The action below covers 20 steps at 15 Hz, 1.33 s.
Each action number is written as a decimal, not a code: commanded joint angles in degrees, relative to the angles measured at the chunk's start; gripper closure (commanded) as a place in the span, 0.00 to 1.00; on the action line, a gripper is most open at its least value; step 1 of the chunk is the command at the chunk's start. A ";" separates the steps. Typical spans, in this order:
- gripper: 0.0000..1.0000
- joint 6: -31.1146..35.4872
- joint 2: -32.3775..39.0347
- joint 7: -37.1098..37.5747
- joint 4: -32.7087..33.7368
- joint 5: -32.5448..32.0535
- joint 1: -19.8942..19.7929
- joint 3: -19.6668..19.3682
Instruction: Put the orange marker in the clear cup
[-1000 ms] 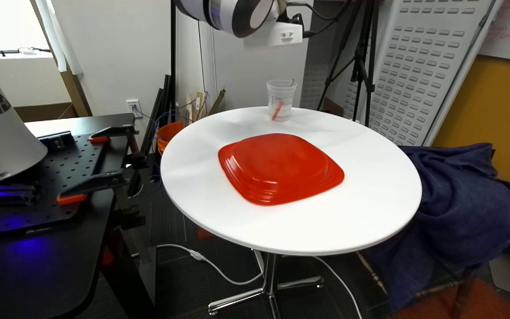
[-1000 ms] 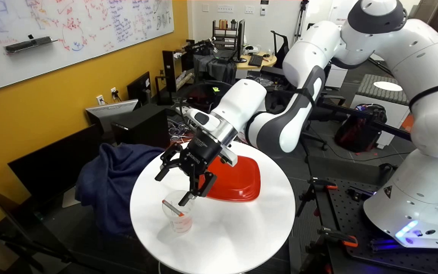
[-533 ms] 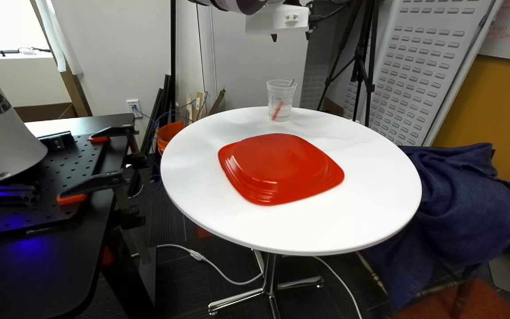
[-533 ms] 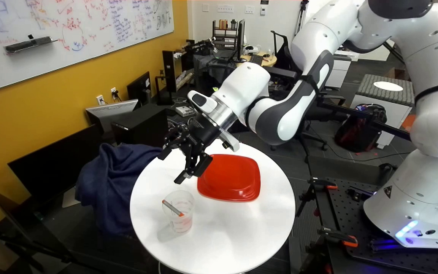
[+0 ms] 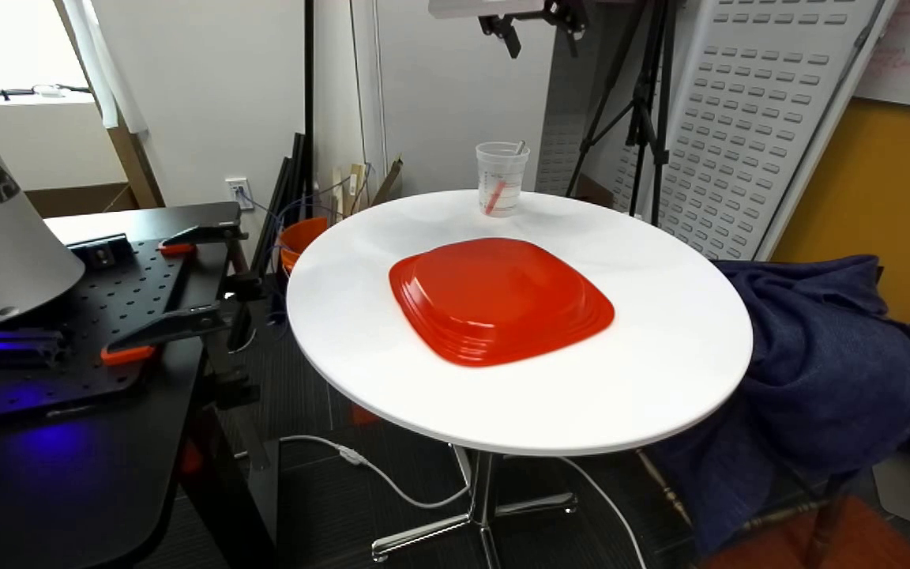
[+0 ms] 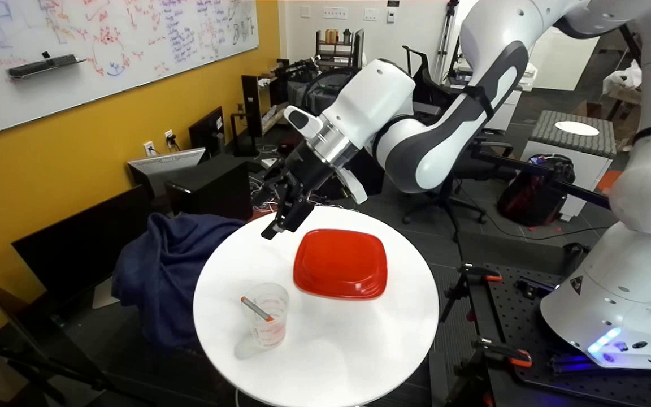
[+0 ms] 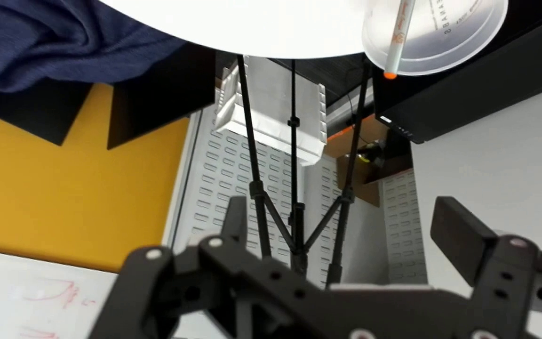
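Note:
The clear cup (image 5: 507,175) stands upright near the edge of the round white table; it also shows in an exterior view (image 6: 272,338) and in the wrist view (image 7: 461,54). The orange marker (image 6: 256,310) stands tilted inside the cup and leans on its rim; its upper end sticks out a little past the rim, as the marker in the wrist view (image 7: 397,44) shows. My gripper (image 7: 344,207) is open and empty, well above the table and apart from the cup. In both exterior views the gripper (image 5: 543,47) (image 6: 265,215) hangs high above the table.
A red square plate (image 5: 498,288) lies upside down on the white table (image 5: 660,379), near the cup. A black tripod (image 5: 643,103) stands behind the table. A chair with a dark blue cloth (image 5: 818,371) stands close to the table's side.
My open gripper has risen and moved back from above the cup, tilting along the way. The cup, the marker in it and the red plate have not moved.

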 commanded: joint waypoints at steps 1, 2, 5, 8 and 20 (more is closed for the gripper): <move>0.00 -4.78 -10.09 7.40 -2.46 4.02 0.09 -0.82; 0.00 -6.40 -11.60 8.88 -2.52 4.79 0.26 -1.01; 0.00 -11.58 -15.76 13.92 -2.25 6.15 1.18 -1.88; 0.00 -13.56 -22.74 12.60 -3.16 15.80 8.86 -9.58; 0.00 -25.05 -25.12 30.69 -1.67 5.98 14.84 -16.73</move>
